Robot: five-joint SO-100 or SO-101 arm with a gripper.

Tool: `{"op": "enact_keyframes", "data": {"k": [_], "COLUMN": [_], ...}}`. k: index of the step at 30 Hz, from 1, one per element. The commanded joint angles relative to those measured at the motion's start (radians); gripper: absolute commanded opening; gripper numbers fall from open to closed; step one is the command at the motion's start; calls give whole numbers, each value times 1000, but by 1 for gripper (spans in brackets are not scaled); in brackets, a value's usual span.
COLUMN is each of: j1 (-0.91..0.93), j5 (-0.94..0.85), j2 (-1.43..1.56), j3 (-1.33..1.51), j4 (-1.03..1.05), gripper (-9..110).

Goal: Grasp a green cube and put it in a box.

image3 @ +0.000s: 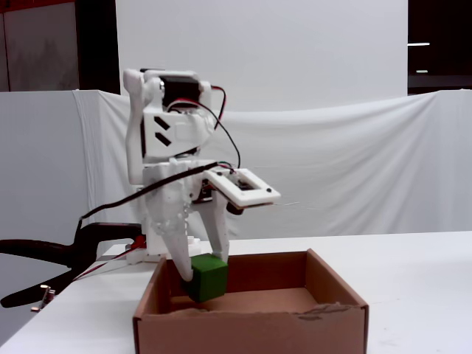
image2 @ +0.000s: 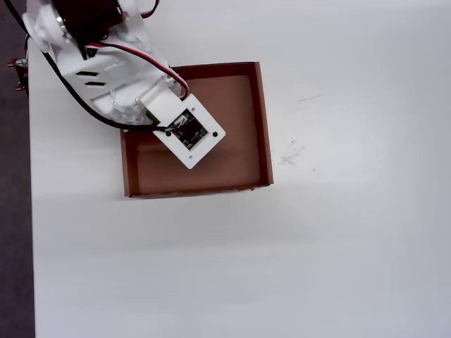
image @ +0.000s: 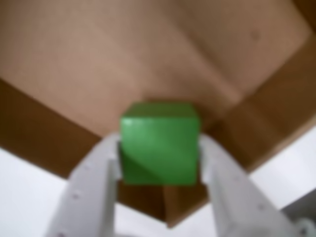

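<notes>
We find a white table with a matte, evenly lit top. In the overhead view its left edge runs down the picture, with a dark strip beyond it. One item lies directly on the top: the box, a shallow square brown cardboard tray with low upright walls, set toward the upper left of that view and slightly skewed to the table edge. We note faint grey scuff marks on the top just right of the box. In the fixed view the box sits near the front edge, its front wall ragged along the top. The arm's white base stands on the table behind the box.
</notes>
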Motion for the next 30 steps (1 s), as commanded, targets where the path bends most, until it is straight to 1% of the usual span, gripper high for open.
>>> {"op": "enact_keyframes", "data": {"k": [1,20,25,30], "j1": [-9,-21,-17,-14], "j5": [2,2,2,2], "j2": [0,-28,-37,-40], "j3": [-5,37,40,40], "j4": [-15,-31,-49,-61], "gripper": [15,15,19,19]}}
